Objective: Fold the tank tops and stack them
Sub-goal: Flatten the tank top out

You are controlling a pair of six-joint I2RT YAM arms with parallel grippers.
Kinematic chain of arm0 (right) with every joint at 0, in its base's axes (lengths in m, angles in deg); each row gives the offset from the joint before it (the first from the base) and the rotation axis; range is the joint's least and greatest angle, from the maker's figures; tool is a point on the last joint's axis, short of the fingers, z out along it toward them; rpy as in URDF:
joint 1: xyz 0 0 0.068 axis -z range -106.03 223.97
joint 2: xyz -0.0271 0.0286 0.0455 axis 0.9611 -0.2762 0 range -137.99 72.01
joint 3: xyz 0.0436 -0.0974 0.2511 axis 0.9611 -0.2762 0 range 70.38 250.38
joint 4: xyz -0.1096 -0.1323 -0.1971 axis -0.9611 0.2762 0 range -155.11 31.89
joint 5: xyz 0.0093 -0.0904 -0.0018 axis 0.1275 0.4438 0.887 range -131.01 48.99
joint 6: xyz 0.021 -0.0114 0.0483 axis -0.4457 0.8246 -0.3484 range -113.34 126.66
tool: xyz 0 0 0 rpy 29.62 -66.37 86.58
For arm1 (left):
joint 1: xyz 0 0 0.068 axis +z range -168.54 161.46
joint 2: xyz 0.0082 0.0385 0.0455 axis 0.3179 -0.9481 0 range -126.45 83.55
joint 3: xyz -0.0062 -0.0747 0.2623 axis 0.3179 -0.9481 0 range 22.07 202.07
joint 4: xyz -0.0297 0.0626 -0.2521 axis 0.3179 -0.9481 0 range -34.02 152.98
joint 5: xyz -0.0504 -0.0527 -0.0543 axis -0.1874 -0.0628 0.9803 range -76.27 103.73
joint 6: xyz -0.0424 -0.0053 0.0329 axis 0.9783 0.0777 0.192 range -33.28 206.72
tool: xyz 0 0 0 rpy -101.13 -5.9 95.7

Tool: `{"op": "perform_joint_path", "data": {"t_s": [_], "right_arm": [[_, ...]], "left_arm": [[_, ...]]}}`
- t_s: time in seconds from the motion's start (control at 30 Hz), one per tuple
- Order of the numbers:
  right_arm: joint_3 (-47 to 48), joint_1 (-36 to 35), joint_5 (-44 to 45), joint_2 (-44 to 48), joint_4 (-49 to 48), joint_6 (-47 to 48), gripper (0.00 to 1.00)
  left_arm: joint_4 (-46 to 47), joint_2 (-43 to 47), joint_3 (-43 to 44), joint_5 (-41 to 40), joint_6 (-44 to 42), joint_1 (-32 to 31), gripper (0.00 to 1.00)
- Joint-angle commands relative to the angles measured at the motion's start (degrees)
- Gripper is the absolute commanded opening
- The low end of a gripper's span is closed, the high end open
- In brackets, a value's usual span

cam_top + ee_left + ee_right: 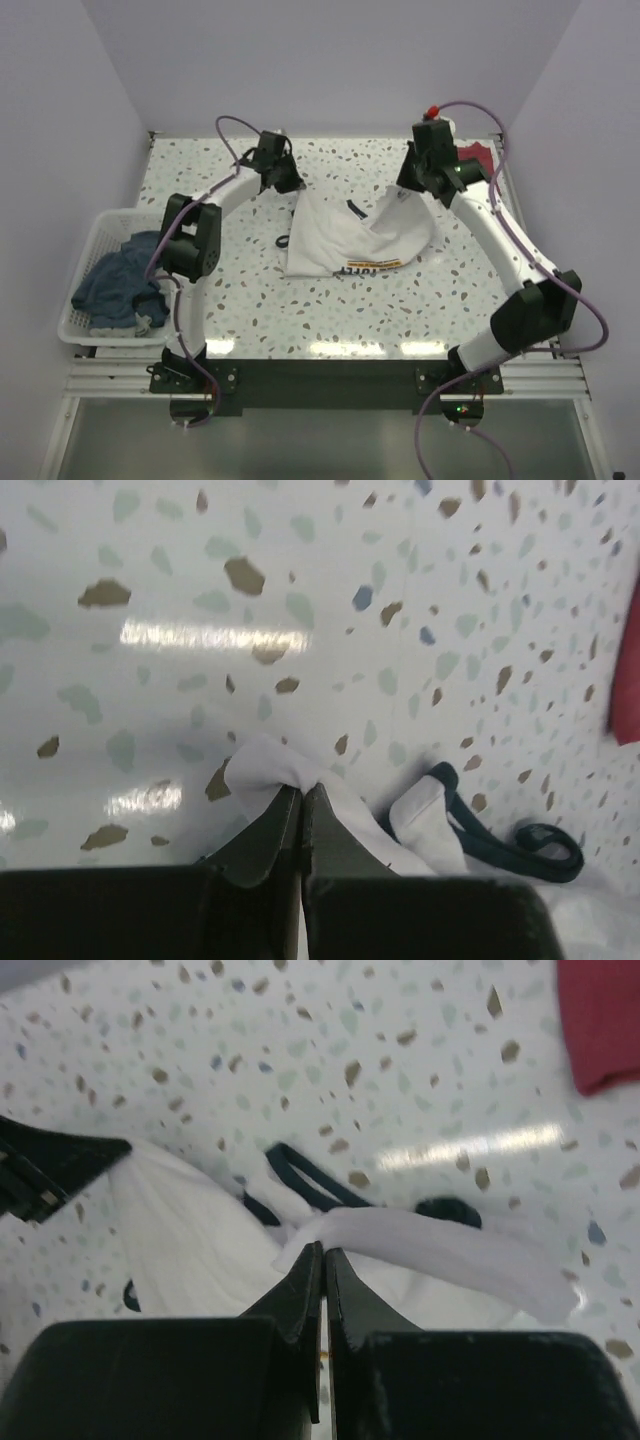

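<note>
The white tank top [345,235] has navy trim and a yellow print with dark lettering. The dark red tank top [478,156] is plain. The tabletop [250,300] is white, speckled with brown, grey-green and blue flecks. The basket [88,245] is white, and the clothes [115,280] in it are dusty blue.

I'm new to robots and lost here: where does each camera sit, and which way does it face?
Top external: fixed above and behind, looking down on the speckled table; the left arm and right arm show whole.
Left wrist: on the left arm, looking along the left claw, shut on the white navy-trimmed tank top.
Right wrist: on the right arm, looking along the right claw, shut on the same top.
Shared: both wrist views catch the plain dark red cloth top at right.
</note>
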Motion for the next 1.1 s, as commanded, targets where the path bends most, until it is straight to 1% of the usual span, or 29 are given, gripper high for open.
{"op": "perform_joint_path", "data": {"t_s": [0.0,0.07,0.1,0.13,0.17,0.2,0.27,0.3,0.33,0.37,0.4,0.43,0.47,0.5,0.53,0.57,0.6,0.63,0.67,0.7,0.73,0.77,0.8,0.83,0.87,0.9,0.97,1.0,1.07], "right_arm": [[17.15,2.58,-6.82,-8.48,-6.82,2.33,0.00],[27.02,3.89,-7.45,-13.25,-4.29,2.86,0.00],[35.59,4.16,-7.89,-14.84,-3.84,3.29,0.00],[40.20,4.60,-8.07,-18.25,-3.40,3.73,0.00],[45.12,5.74,-8.50,-19.67,-2.70,3.91,0.00],[55.00,6.27,-8.59,-21.43,-1.57,4.09,0.00],[63.85,8.72,-8.33,-24.78,-0.59,4.18,0.00],[67.81,9.95,-8.77,-24.87,-1.11,2.96,0.00],[67.41,11.18,-9.90,-22.61,-2.16,2.34,0.00],[65.32,13.20,-10.17,-20.50,-3.65,1.90,0.00],[57.73,14.00,-10.00,-18.04,-7.32,1.54,0.00],[53.04,14.53,-10.18,-14.97,-9.27,1.02,0.00],[48.21,14.97,-10.09,-10.07,-10.94,0.84,0.00],[39.89,15.06,-9.92,-7.58,-12.52,0.66,0.00],[35.55,15.06,-9.91,-5.56,-13.06,0.49,0.00],[31.07,15.15,-10.70,-1.01,-13.59,0.23,0.00],[21.62,15.06,-11.05,1.03,-14.64,-0.47,0.00],[16.66,15.06,-10.80,3.23,-14.82,-1.00,0.00],[11.56,15.06,-10.79,5.86,-15.09,-1.96,0.00],[0.90,15.06,-12.18,10.76,-16.31,-3.02,0.00],[-4.52,15.06,-12.63,13.59,-17.19,-4.51,0.00],[-9.36,15.06,-12.64,15.97,-16.94,-5.13,0.00],[-18.37,14.98,-13.07,20.78,-16.67,-5.57,0.00],[-22.55,15.06,-12.99,23.09,-15.98,-5.58,0.00],[-26.42,15.06,-12.82,25.38,-14.84,-6.01,0.00],[-33.51,15.06,-12.81,28.01,-12.82,-6.54,0.00],[-39.70,15.15,-13.61,34.26,-12.02,-7.86,0.00],[-44.08,15.06,-14.30,35.49,-10.71,-8.56,0.00],[-47.62,15.15,-17.63,36.56,-10.87,-10.23,0.00]], "left_arm": [[4.19,-0.48,11.52,2.36,-1.16,2.43,0.00],[2.08,-1.71,19.51,3.05,-1.42,4.18,0.00],[1.64,-1.89,22.34,3.23,-1.33,4.97,0.00],[0.68,-2.15,25.59,3.84,-1.07,5.85,0.00],[0.67,-2.07,31.72,4.72,-0.63,7.86,0.00],[1.02,-1.98,34.74,5.51,-0.28,8.75,0.00],[1.28,-0.32,42.10,6.66,0.42,11.38,0.00],[3.72,0.91,42.84,7.45,0.77,12.27,0.00],[5.14,2.40,42.68,8.85,1.21,13.14,0.00],[6.45,6.24,40.33,9.64,2.17,15.07,0.00],[7.60,8.46,38.21,10.35,2.70,15.96,0.00],[9.61,10.65,35.67,11.22,2.97,16.66,0.00],[10.41,15.20,29.29,11.32,2.89,17.19,0.00],[12.08,17.51,25.57,11.76,2.71,17.20,0.00],[12.79,19.71,21.62,12.11,2.62,17.20,0.00],[13.58,24.17,12.62,12.46,3.49,17.20,0.00],[15.94,26.47,7.66,12.98,4.02,17.20,0.00],[16.31,28.76,2.65,13.77,4.64,17.20,0.00],[18.75,33.57,-7.76,13.87,5.77,17.20,0.00],[21.03,36.14,-13.08,13.96,6.31,17.11,0.00],[21.49,38.78,-18.44,13.52,6.92,17.11,0.00],[21.41,44.11,-28.59,13.00,8.41,17.02,0.00],[21.84,46.77,-33.74,12.56,8.77,16.93,0.00],[21.76,49.41,-38.66,12.03,9.03,16.76,0.00],[20.54,54.48,-46.80,10.98,9.47,16.32,0.00],[18.27,56.71,-50.45,10.10,9.22,15.97,0.00],[14.58,62.76,-59.31,7.72,8.69,15.01,0.00],[13.25,64.36,-61.89,7.37,8.42,14.65,0.00],[12.01,66.48,-67.68,6.05,7.98,13.34,0.01]]}}
